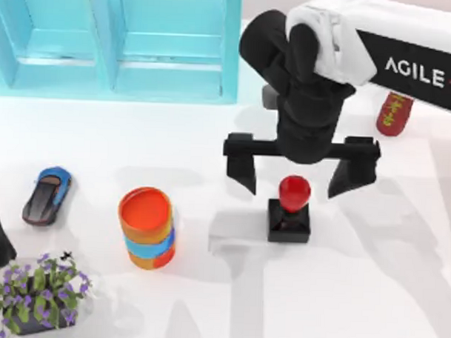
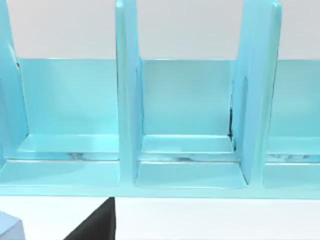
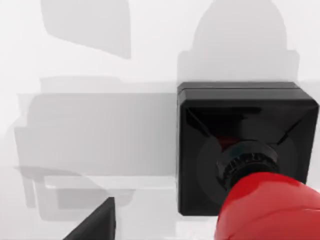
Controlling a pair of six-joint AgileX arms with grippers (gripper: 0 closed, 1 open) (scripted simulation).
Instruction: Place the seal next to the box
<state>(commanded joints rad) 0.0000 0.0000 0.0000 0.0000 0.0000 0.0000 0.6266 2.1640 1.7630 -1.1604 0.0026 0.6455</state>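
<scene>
My right gripper (image 1: 299,179) hangs over the white worktop (image 1: 369,293) with jaws spread wide, one finger each side of the seal (image 1: 291,208), a black square block with a glossy red knob, standing upright right of the orange striped cylinder (image 1: 146,227), ungrasped

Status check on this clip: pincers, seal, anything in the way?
Right pincer open, above the seal, fingers either side of the red knob, no grip. Seal upright on the table. Left arm parked at table's left edge. Nothing close around the seal.
</scene>
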